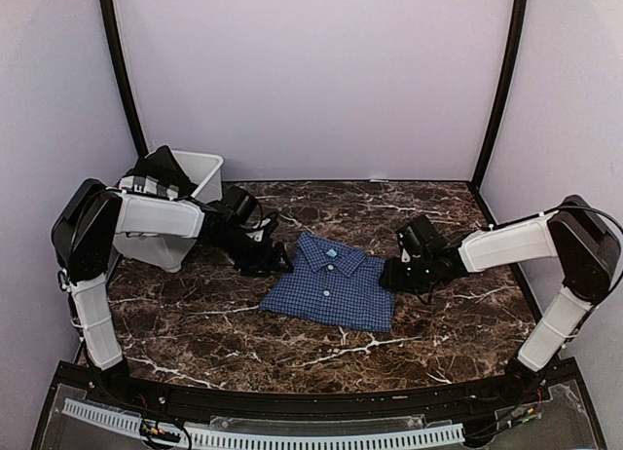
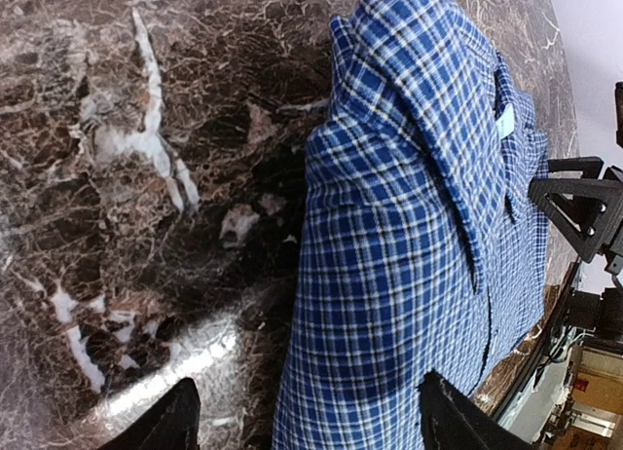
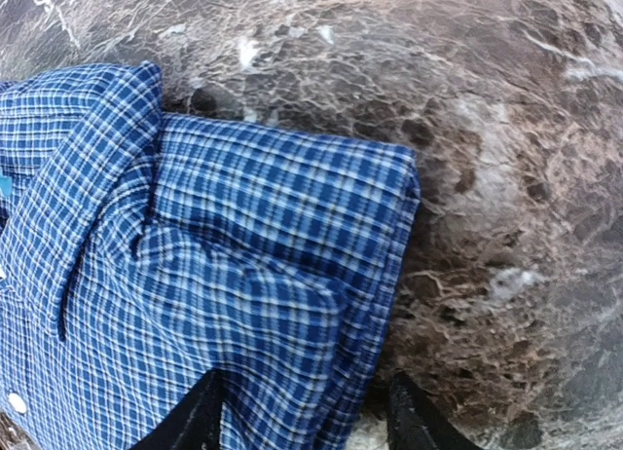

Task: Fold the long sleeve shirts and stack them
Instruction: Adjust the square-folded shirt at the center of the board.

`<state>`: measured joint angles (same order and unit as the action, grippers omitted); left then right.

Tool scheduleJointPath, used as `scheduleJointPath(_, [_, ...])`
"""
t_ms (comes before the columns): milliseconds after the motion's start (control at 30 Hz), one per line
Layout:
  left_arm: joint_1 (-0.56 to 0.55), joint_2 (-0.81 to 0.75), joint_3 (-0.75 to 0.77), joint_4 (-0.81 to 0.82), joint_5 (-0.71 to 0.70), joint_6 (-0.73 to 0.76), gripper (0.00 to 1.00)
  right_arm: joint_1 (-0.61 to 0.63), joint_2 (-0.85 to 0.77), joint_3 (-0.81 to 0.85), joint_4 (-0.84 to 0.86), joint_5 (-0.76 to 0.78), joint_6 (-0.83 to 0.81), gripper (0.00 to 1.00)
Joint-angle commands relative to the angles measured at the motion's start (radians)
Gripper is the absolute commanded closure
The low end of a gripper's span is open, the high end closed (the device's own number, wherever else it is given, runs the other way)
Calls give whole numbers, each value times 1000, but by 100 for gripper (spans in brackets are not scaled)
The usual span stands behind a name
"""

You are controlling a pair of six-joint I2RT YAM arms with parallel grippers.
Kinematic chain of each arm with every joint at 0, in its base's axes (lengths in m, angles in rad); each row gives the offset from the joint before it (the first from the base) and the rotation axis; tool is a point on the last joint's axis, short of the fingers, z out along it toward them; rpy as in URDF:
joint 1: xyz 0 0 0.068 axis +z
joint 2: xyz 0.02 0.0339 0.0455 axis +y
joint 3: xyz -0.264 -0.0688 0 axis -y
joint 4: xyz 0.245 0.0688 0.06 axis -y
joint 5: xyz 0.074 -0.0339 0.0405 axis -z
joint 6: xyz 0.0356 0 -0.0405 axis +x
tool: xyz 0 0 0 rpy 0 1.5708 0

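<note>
REMOTE STATION: The white plastic bin (image 1: 204,164) at the back-left of the marbled brown worktop (image 1: 195,323) holds a heap of dark-and-white checked cloth (image 1: 148,180) that rises above its rim. My left arm (image 1: 156,216) crosses in front of it. The blue checked long sleeve shirt (image 1: 331,286) lies folded into a neat rectangle at mid-worktop, with its collar (image 3: 88,168) toward the back wall (image 1: 311,80) and its white buttons (image 3: 17,403) facing up. A small pale-blue label (image 2: 504,122) sits inside the collar, and I can read no writing on it. My left claw (image 2: 307,426) is spread wide at the shirt's left edge, straddling the cloth's border and pinching nothing. My right claw (image 3: 307,421) is likewise parted at the shirt's right folded edge, one finger over the cloth and the other over bare stone, not clamped.
</note>
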<state>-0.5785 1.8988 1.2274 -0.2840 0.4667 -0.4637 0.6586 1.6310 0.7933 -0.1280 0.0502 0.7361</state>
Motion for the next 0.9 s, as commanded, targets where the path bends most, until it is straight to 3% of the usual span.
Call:
scheduleJointPath(0, [-39,33,-9,30,6,6,24,27,45,50,-15,31,-8,50])
scheduleJointPath(133, [-69,54,-6,51,-4,-23,28,51,67,85,-21,36,-9,58])
scheduleJointPath(267, [-101,72,20,71,1,-46,43,73,87,127,-29,31,-19,73])
scheduleJointPath(333, [-105,71,32,69,-7,-55,58,84,93,154,-33,25,-25,82])
scheduleJointPath(400, [-107,49,40,58,-34,-56,80,96,97,186,-39,19,-31,92])
scheduleJointPath(467, [-105,15,46,40,-71,-50,91,109,98,225,-48,13,-43,99])
scheduleJointPath(533, [-105,-33,51,10,-119,-41,99,124,100,280,-61,5,-59,100])
scheduleJointPath(867, [-129,-277,-29,-142,-292,-76,100,166,97,424,-96,-46,-103,100])
